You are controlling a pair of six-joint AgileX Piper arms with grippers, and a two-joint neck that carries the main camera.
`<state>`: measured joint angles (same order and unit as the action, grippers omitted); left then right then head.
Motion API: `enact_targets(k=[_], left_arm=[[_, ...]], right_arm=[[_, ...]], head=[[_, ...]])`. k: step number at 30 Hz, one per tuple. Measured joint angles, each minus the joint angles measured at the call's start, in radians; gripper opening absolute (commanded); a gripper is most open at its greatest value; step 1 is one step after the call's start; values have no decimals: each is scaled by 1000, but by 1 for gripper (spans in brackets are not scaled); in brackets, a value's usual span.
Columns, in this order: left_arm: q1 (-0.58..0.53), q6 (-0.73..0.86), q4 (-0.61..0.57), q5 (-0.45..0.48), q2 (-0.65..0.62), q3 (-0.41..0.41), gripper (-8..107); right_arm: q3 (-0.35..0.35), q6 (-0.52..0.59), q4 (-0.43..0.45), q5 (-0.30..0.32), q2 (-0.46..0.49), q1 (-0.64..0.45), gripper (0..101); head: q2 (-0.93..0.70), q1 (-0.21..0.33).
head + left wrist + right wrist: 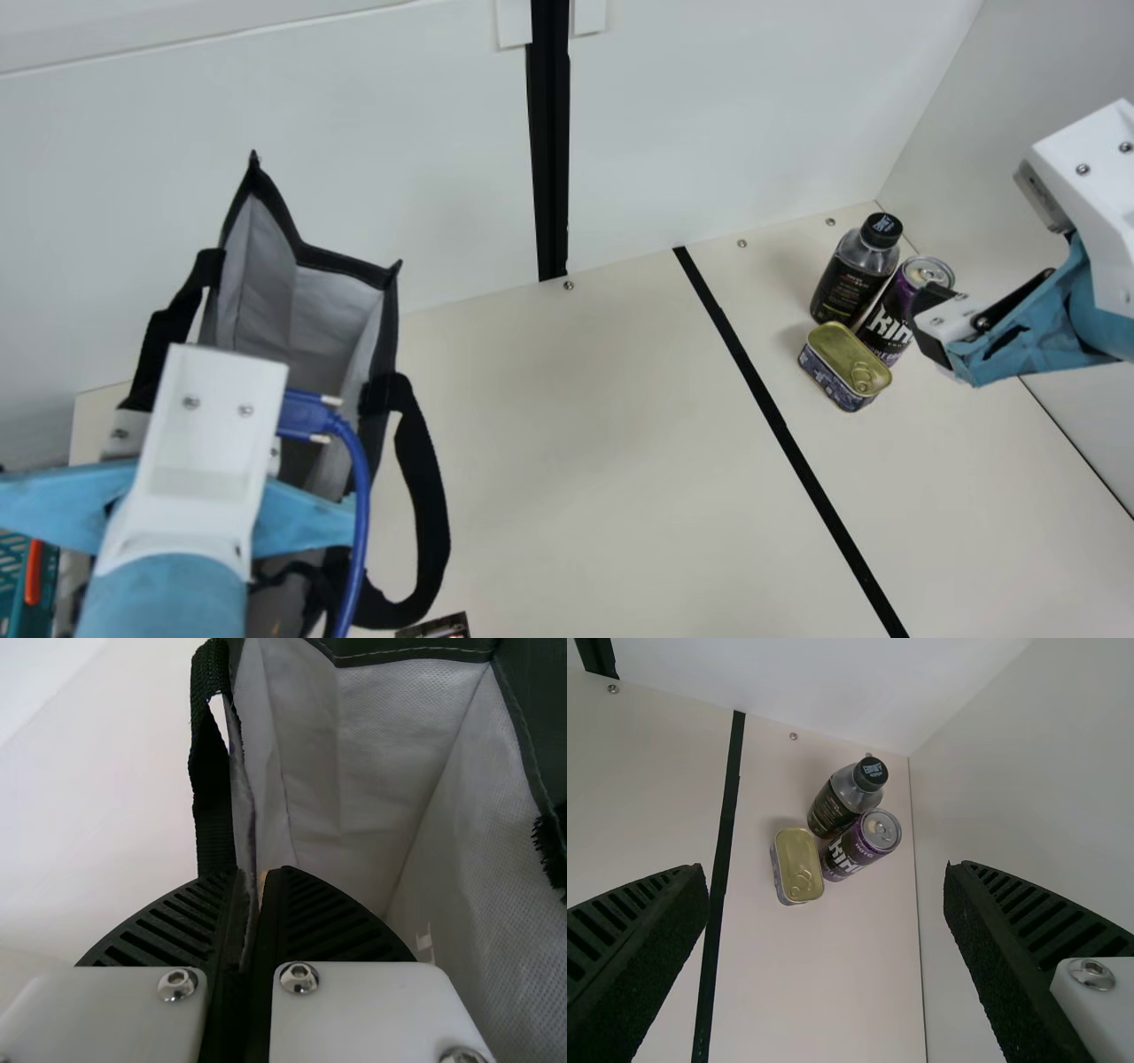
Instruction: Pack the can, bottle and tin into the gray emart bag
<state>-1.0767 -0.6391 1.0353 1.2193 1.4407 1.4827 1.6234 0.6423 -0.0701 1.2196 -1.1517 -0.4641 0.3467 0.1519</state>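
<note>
My left gripper (208, 434) is over the near side of the gray bag (306, 306), which stands upright with its top open. In the left wrist view my left gripper (257, 890) is closed on a side wall of the bag (363, 753), beside a black handle. At the right, my right gripper (928, 326) hangs above the items; in its wrist view the right gripper (826, 875) has its fingers wide apart with nothing between. The bottle (850, 279) and can (890, 319) stand close together, and the tin (843, 365) lies in front of them.
A black strip (780, 425) runs along the table (567, 425) between bag and items. White walls (425, 159) rise behind and at the right. A teal basket (16, 567) is at the lower left, and a dark flat object (438, 627) lies at the bottom edge.
</note>
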Motion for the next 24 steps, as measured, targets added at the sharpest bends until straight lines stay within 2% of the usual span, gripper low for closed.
enact_targets(k=[8,24], left_arm=[[-39,-61,-21,0,21,-19,10],[-133,-163,-58,1,93,-3,10]], right_arm=[[0,0,0,0,0,0,91],[0,0,0,0,0,0,91]], head=[[2,0],[2,0]])
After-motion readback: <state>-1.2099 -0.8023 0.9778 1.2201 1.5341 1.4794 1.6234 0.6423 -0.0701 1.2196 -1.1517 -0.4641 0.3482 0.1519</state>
